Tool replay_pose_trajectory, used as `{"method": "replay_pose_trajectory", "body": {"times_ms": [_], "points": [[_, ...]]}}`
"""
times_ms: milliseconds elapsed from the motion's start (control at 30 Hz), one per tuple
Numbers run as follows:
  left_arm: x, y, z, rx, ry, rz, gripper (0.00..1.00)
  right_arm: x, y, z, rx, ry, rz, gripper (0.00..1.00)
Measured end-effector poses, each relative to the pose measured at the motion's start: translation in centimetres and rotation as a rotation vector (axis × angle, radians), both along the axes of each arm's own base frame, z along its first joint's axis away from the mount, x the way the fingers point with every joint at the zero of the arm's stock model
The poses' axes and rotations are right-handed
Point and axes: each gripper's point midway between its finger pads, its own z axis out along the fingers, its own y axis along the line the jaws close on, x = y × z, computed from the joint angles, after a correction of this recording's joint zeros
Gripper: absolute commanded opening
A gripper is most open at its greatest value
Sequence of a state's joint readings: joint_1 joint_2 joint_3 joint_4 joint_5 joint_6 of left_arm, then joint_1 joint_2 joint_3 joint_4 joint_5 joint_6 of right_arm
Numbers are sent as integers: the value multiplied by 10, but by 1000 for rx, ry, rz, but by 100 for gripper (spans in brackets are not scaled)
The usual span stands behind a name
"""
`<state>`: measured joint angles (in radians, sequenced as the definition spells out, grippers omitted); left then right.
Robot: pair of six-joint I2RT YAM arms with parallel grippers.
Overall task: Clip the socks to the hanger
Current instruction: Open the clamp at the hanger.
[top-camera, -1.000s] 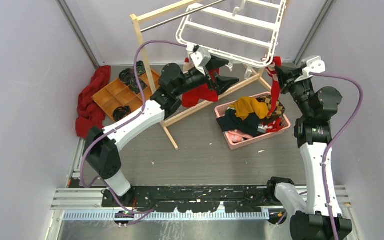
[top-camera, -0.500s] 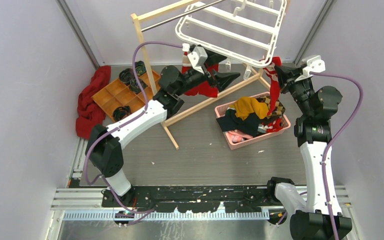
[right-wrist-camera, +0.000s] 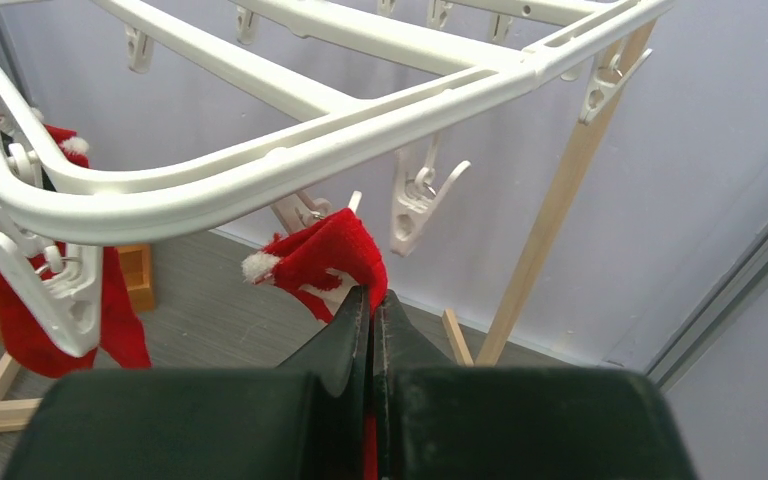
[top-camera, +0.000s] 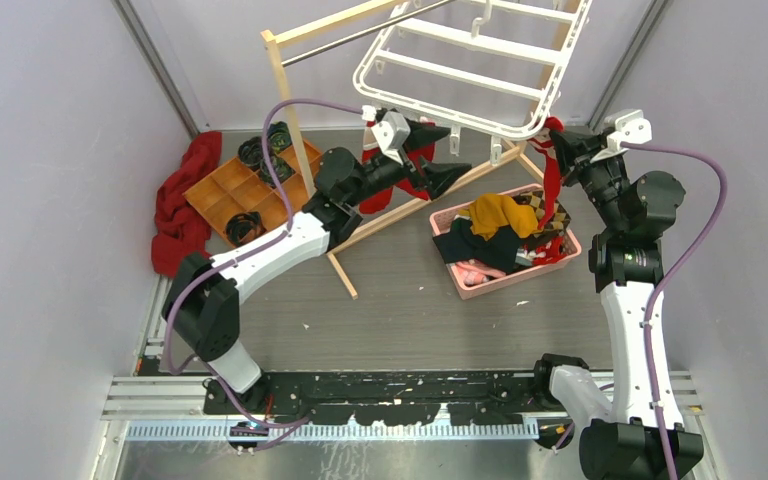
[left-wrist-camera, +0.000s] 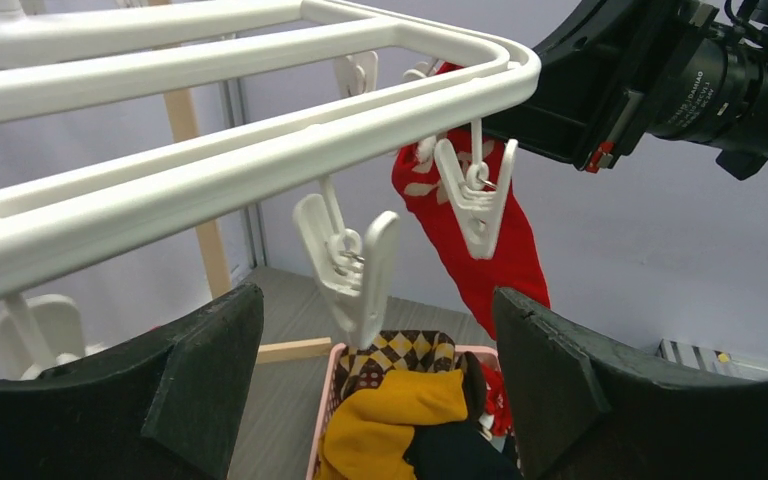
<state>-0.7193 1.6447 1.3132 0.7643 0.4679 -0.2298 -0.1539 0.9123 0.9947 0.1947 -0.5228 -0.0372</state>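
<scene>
The white hanger (top-camera: 470,65) hangs tilted from the wooden rack, small clips dangling under its rim. My right gripper (top-camera: 558,148) is shut on the cuff of a red sock (top-camera: 550,190), holding it just under the hanger's right corner, next to a free clip (right-wrist-camera: 415,200); the right gripper's tips (right-wrist-camera: 370,300) pinch the fold of this sock (right-wrist-camera: 325,255). Another red sock (right-wrist-camera: 30,320) hangs at the hanger's left end. My left gripper (top-camera: 438,155) is open below the near rim; a clip (left-wrist-camera: 355,265) dangles above the gap of the open left gripper (left-wrist-camera: 375,390).
A pink basket (top-camera: 560,260) with mustard, checkered and dark garments sits below the hanger. The wooden rack (top-camera: 290,110) stands at the back. An orange divided tray (top-camera: 230,190) and a dark red cloth (top-camera: 175,205) lie at the left wall.
The hanger has turned a little. My left gripper has barely moved, still open. The right gripper has kept its place and its hold.
</scene>
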Motion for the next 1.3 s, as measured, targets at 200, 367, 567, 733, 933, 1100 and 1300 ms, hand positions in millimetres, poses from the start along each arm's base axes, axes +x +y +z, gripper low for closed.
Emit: {"method": "replay_pose_trajectory", "body": {"times_ms": [200,367,567,733,933,1100,1300], "points": [[-3,7,-4,-4,18,19,86,0,1,0,4,2,5,1],[0,9,-2,-17,29,32,86,-1,1,0,6,3,10,1],[5,9,4,-35,32,46,86,-1,2,1,4,-3,15,1],[16,8,11,-59,23,58,86,-1,3,1,5,-3,16,1],[25,4,21,-99,17,44,83,-1,3,2,7,-5,17,1],[21,1,25,-117,1,-5,79,-1,1,3,8,-8,14,1],[13,1,28,-126,-6,-67,78,-1,2,3,9,-7,14,1]]}}
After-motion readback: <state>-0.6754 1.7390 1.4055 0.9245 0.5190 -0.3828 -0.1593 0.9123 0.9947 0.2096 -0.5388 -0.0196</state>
